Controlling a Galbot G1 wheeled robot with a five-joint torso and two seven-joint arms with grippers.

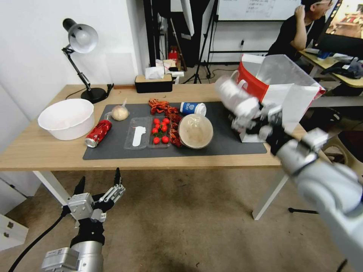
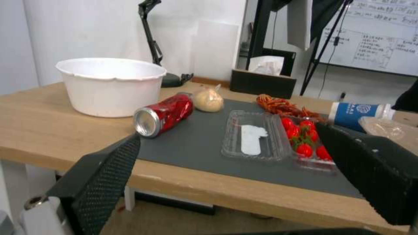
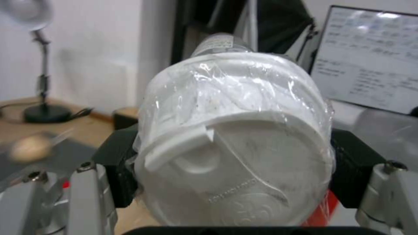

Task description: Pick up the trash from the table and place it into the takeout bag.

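Note:
My right gripper (image 1: 245, 113) is shut on the clear cup with a white lid (image 1: 231, 93), held tilted above the table's right end, just in front of the takeout bag (image 1: 287, 88). In the right wrist view the cup's lid (image 3: 235, 156) sits between the black pads (image 3: 118, 163). On the dark mat (image 1: 227, 143) lie a crushed red can (image 1: 98, 133), a bagged bun (image 1: 120, 112), a blue-white paper cup (image 1: 193, 108) on its side and a round tan lidded bowl (image 1: 195, 131). My left gripper (image 1: 99, 185) hangs open below the table's front edge, left of centre.
A white round bowl (image 1: 67, 118) stands on the table (image 1: 38, 151) at the left, with a desk lamp (image 1: 81, 37) behind it. A clear tray of tomatoes (image 1: 148, 132) and red shells (image 1: 166, 109) lie mid-mat. A tissue box (image 1: 153, 83) sits at the back edge.

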